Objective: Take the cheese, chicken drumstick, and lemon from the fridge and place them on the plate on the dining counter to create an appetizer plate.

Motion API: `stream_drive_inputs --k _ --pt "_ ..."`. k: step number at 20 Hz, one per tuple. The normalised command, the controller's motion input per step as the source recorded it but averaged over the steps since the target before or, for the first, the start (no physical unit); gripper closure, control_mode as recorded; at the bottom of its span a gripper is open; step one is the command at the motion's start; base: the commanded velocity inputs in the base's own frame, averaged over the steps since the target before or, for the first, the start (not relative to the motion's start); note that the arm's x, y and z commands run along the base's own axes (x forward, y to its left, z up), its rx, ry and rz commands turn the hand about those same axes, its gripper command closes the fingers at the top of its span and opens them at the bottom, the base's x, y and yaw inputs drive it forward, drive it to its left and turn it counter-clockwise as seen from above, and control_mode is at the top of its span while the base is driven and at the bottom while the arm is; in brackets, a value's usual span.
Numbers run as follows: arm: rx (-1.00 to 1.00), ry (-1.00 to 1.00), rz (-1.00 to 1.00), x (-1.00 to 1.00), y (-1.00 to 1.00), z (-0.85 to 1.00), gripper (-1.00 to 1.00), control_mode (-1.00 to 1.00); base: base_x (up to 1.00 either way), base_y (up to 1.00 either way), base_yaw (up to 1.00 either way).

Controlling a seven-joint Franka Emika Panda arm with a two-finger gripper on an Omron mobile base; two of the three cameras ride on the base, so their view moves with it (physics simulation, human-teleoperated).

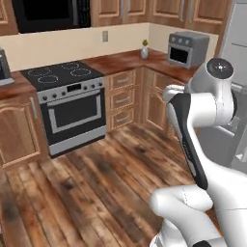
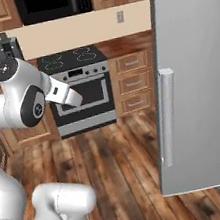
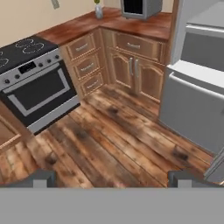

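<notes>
No readable labels or brand marks anywhere that I can make out, the stove (image 1: 67, 96) panel is just blurry dashes, so nothing to report there

From the hand view my gripper (image 3: 111, 177) is spread wide with nothing between the fingertips (image 3: 40, 178), just hanging over the wooden floor (image 3: 109, 135). The fridge (image 3: 197, 87) sits to the right of the gripper and a bit farther off, light grey, well apart from the fingers. In the right base view its big grey door (image 2: 198, 77) with the long vertical handle (image 2: 165, 118) is swung out on the right, near the camera

The toaster oven (image 1: 187, 48) sits on the far counter next to a small vase (image 1: 144, 50), and the corner cabinets (image 3: 131, 65) run between stove and fridge. Can't see any food from here
</notes>
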Motion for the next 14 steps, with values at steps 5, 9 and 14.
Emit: stream_drive_inputs --k 5,9,14 --pt "0.0 0.0 0.0 0.0 0.0 0.0 -1.0 1.0 1.0 -0.01 -0.44" --pt "0.0 0.0 0.0 0.0 0.0 0.0 -1.0 1.0 0.89 -0.08 -0.49" --pt "0.0 0.0 0.0 0.0 0.0 0.0 -1.0 1.0 0.69 -0.02 -0.58"
